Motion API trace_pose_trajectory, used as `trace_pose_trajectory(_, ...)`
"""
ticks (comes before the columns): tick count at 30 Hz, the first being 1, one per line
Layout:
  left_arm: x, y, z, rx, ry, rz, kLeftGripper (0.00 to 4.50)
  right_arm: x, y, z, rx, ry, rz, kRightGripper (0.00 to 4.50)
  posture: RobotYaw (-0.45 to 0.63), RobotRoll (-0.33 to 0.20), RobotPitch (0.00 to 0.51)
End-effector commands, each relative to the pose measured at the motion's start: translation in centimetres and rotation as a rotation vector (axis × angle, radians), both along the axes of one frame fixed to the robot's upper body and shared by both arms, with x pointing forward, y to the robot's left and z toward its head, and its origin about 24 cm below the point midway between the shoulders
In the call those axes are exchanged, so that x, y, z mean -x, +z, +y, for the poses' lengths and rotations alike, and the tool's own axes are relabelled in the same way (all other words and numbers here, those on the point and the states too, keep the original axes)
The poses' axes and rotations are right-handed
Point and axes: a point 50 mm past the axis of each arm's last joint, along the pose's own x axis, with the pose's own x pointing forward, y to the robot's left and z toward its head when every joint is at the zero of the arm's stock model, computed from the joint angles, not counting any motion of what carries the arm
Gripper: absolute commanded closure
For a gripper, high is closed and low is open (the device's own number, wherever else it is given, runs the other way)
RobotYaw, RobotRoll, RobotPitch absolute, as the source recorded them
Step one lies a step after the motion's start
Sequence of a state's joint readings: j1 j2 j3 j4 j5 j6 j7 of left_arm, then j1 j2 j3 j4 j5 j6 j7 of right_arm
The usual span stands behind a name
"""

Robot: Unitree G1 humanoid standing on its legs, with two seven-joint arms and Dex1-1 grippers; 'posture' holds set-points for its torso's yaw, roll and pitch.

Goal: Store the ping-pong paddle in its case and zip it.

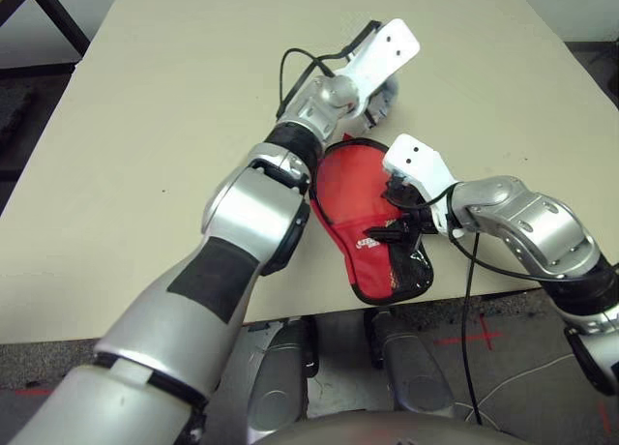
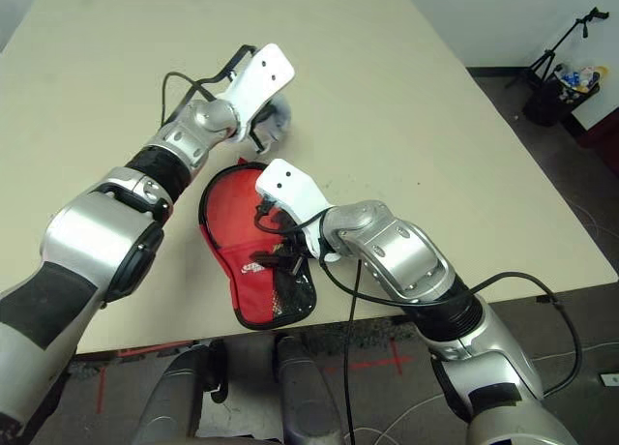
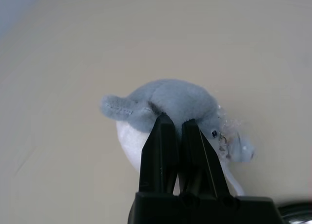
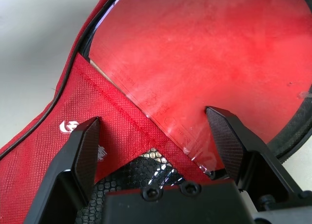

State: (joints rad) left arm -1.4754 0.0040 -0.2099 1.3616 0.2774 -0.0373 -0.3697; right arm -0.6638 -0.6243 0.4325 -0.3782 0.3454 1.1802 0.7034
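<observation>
L arm is seen stretched fwd across the beige table (image 1: 145, 126), its white wrist plate reaching past the far end of the case. L pincer (image 3: 176, 122) is shown w/ its two black fingers pressed together, tips gripping a small grey-and-white plush toy (image 3: 170, 104) held above the table. In the head views the same grey plush (image 2: 276, 118) is partly hidden under the L wrist, just beyond the case's rounded end.

At centre, near the table's front edge, the case (image 1: 372, 242) is laid flat: red outside, black zipper edge, white logo and black mesh pocket at its narrow end, which is pointed toward the robot. It is not zipped; the front lies flat in place and the ping-pong paddle (image 4: 204, 63) is seen inside through its clear window, red rubber face up, ringed by the black rim. The handle end is covered by the red part of the front.

To the R, the R arm is bent in over the case. R pincer (image 4: 158, 136) is held w/ fingers wide apart just above the window edge, one finger over the logo side, the other over the paddle face. Nothing is gripped by it.
</observation>
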Motion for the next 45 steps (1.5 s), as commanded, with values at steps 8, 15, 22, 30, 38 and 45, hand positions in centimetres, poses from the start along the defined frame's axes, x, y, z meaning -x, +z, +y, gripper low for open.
trace_pose_trajectory(8,1.3,-1.4,-2.6,0.007,-0.140,0.067,4.47,0.6,-3.4,-0.3,0.051,-0.036,0.163,0.00,-0.15,0.000,0.251)
trace_pose_trajectory(15,1.2,-3.2,-1.6,-0.028,-0.134,0.172,4.47,0.2,-3.4,-0.1,0.047,-0.033,0.155,0.00,-0.13,0.000,0.247)
trace_pose_trajectory(22,1.0,-2.1,-1.2,0.018,-0.153,0.171,3.02,-0.2,-3.4,-0.1,0.046,-0.029,0.150,0.00,-0.11,0.000,0.238)
trace_pose_trajectory(30,0.6,1.8,0.0,0.122,-0.205,0.130,0.32,-0.4,-3.4,-0.1,0.044,-0.031,0.148,0.00,-0.10,0.000,0.225)
trace_pose_trajectory(38,0.1,5.0,3.1,0.131,-0.232,0.094,0.01,-0.8,-3.5,-0.3,0.041,-0.041,0.142,0.00,-0.09,0.000,0.203)
trace_pose_trajectory(45,0.1,2.7,6.1,-0.003,-0.287,0.187,0.01,-1.4,-3.4,-0.4,0.037,-0.051,0.130,0.00,-0.08,0.000,0.185)
